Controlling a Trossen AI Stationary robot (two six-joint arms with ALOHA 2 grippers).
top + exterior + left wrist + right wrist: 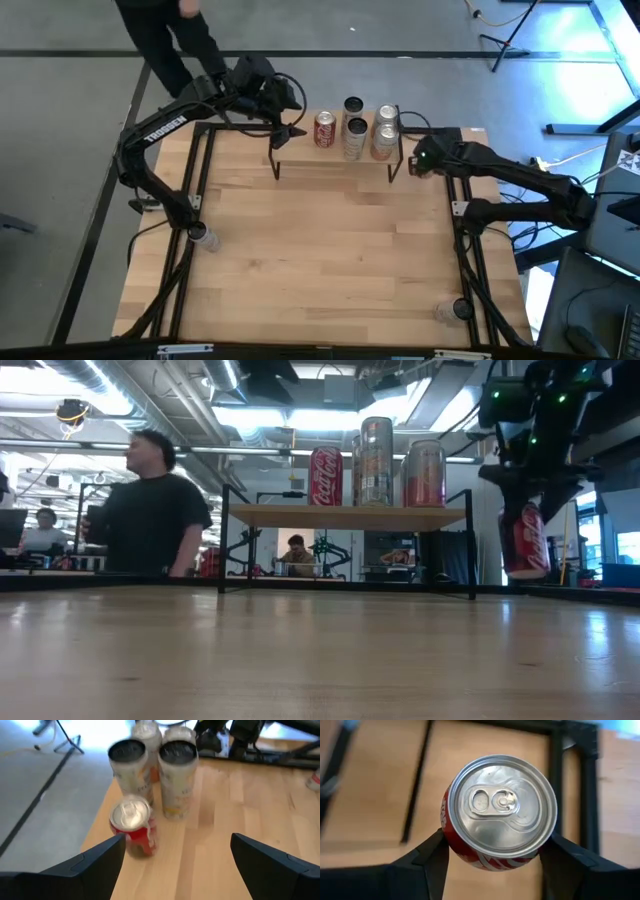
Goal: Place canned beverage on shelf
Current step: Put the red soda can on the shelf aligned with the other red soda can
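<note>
I have the right hand (492,857) clamped on a red cola can (499,812), fingers pressed against its two sides, and in the low view the can (524,540) hangs upright in the air just off the right end of the shelf (345,517), its top lower than the board and its base clear of the worktop (300,650). The shelf already carries five cans grouped toward its right half: a red can (324,129), two tall pale cans (354,130) and two shorter pinkish ones (385,135), so the free space is on the left half of the board. My left hand (175,855) has its fingers spread wide and holds nothing; it hovers over the shelf's left end, looking down at the standing cans. My worry from here is the lift: the held can sits lower than the board, beside the black leg, so if I swing it inward before raising it, I judge it would knock the shelf's edge or frame and could jolt the tall cans over. Coming in from the right also means passing the crowded cans, and a brush there might topple one. The left arm parked over the open spot could get in the way too
</note>
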